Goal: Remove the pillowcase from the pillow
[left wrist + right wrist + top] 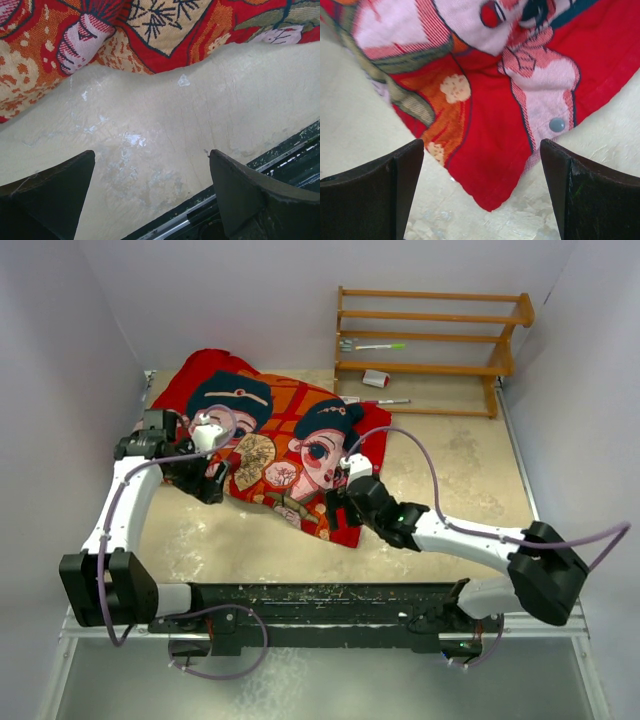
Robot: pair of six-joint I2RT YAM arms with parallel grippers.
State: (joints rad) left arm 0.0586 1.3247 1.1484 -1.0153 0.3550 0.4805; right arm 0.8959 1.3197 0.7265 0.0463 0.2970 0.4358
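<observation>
The red pillowcase [270, 445], printed with two dark-haired girls, lies slantwise on the table at the left-middle and bulges as if filled. The pillow itself is hidden inside it. My left gripper [208, 483] is open and empty at the pillowcase's near-left edge. In the left wrist view, that gripper [151, 155] is over bare table with the pillowcase edge [150, 35] beyond. My right gripper [336, 508] is open at the near-right corner. In the right wrist view, the red corner [495, 165], with a grey snap button [557, 124], lies between the open fingers of the right gripper [481, 150].
A wooden rack [430, 368] stands at the back right with a green-handled tool [375, 345] on it, and a small white and red object [376, 378] and a pen [388, 401] below. A black rail [320, 598] runs along the near edge. Walls close in on the left and right.
</observation>
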